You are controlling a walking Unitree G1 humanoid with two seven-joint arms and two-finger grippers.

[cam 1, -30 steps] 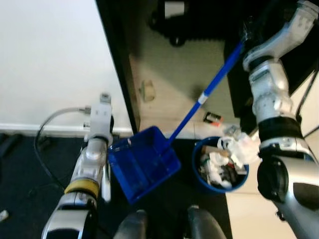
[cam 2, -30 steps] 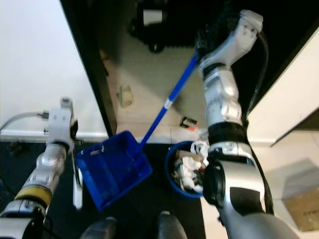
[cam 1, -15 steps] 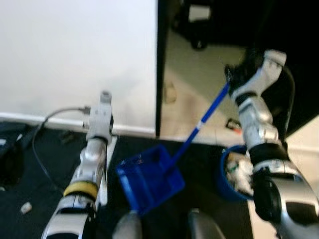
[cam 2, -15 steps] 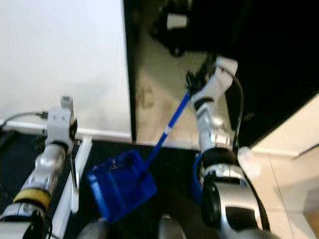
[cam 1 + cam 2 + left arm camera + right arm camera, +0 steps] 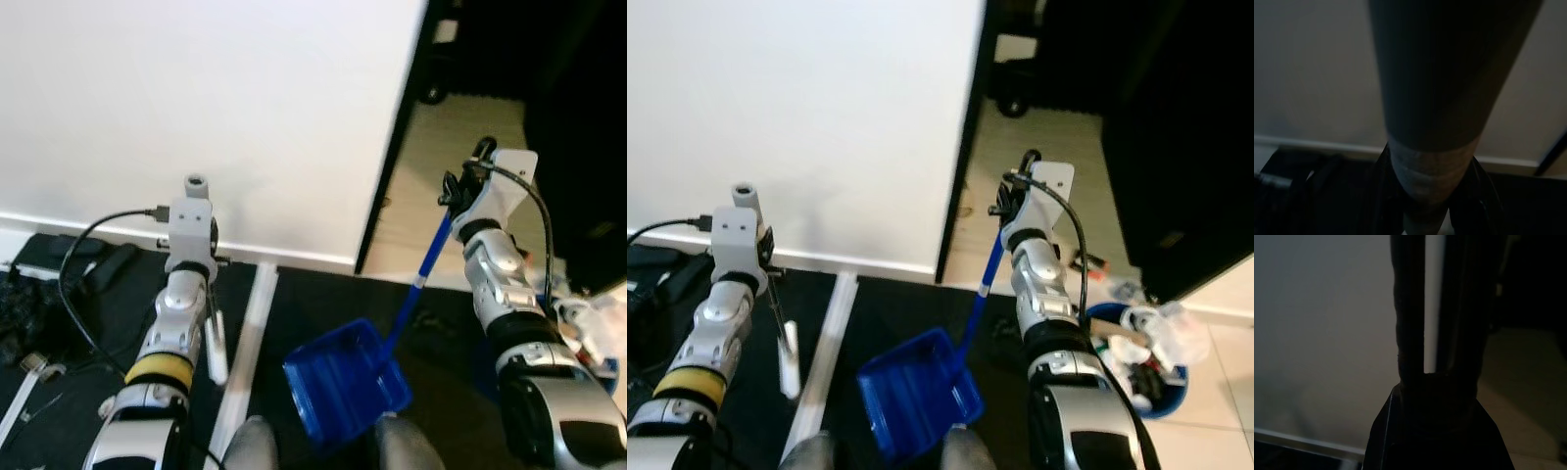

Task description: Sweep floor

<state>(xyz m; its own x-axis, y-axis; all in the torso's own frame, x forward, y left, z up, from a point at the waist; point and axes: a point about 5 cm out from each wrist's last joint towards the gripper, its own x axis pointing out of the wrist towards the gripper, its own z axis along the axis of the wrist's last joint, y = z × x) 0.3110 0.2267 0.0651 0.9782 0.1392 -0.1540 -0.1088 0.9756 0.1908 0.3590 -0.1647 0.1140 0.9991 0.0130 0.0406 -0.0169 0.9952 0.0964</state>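
Right gripper [image 5: 1004, 208] clamps the blue plastic long-handled dustpan [image 5: 918, 393], pan hanging near the white wall [image 5: 803, 117]. Left gripper [image 5: 774, 294] closed around a white broom handle [image 5: 787, 357]

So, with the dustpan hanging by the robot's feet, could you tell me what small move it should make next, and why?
Probably lower the blue dustpan flat onto the dark floor. The right gripper holds the top of its long blue handle, and the pan looks tilted rather than seated. The left gripper holds a white-tipped stick, likely the broom, which needs a grounded pan to sweep into.
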